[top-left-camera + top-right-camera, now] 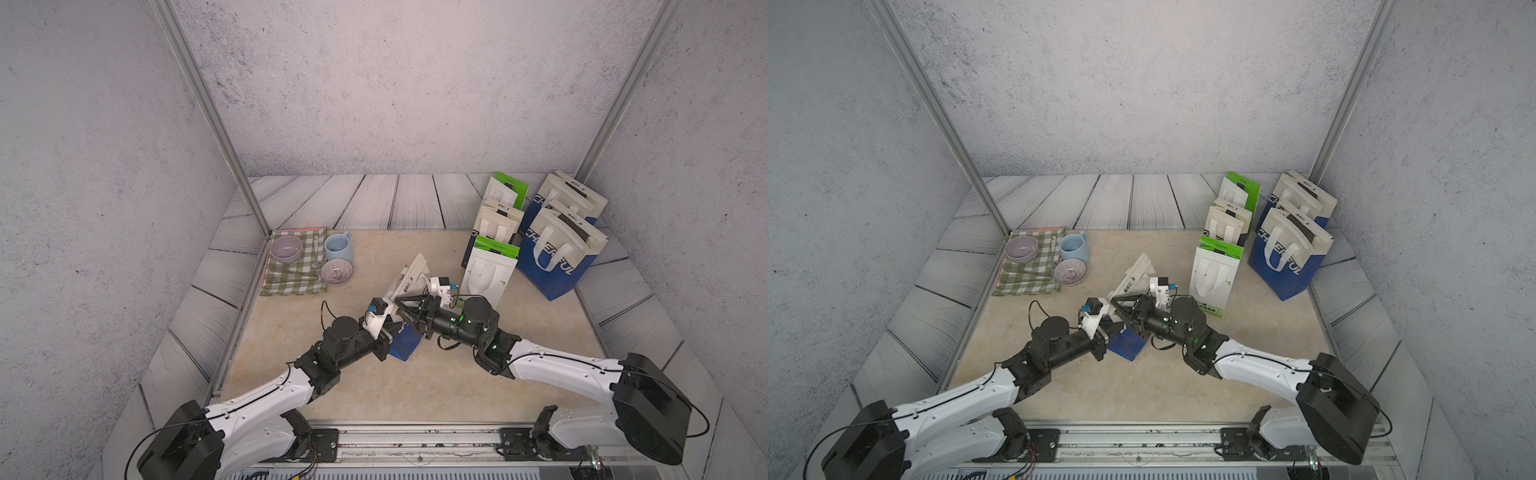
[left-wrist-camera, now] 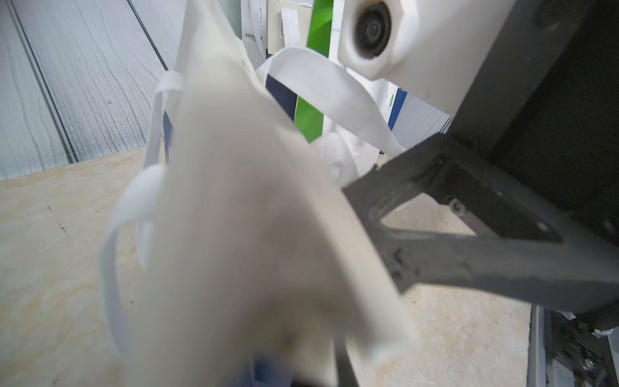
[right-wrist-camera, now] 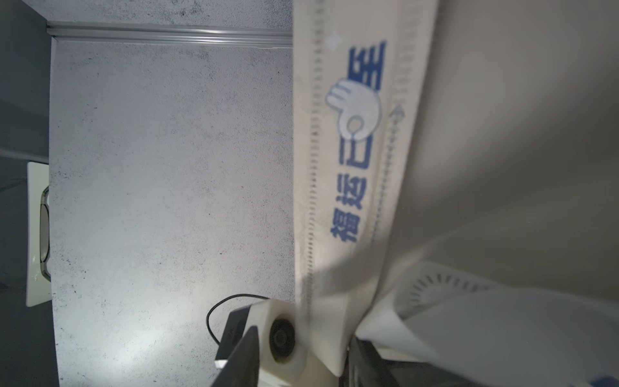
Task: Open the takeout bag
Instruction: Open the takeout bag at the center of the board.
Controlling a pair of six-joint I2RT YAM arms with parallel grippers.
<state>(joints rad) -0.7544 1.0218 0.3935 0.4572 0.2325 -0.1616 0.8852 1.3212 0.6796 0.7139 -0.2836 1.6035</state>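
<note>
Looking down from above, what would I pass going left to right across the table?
From the left: lilac bowl → blue mug → tilted takeout bag → white bag with green top → large blue-and-white bag.

Beige stone-look tabletop (image 1: 374, 386): at its far left corner a green-and-white checked cloth (image 1: 286, 280) lies flat, with a pale blue ceramic mug (image 1: 337, 247) just beside it. Far right, a white-and-green paper bag (image 1: 488, 276) and a large blue-and-cream paper bag (image 1: 552, 266) stand among others. Mid-table, the tilted blue-and-cream takeout bag (image 1: 405, 345).
</note>
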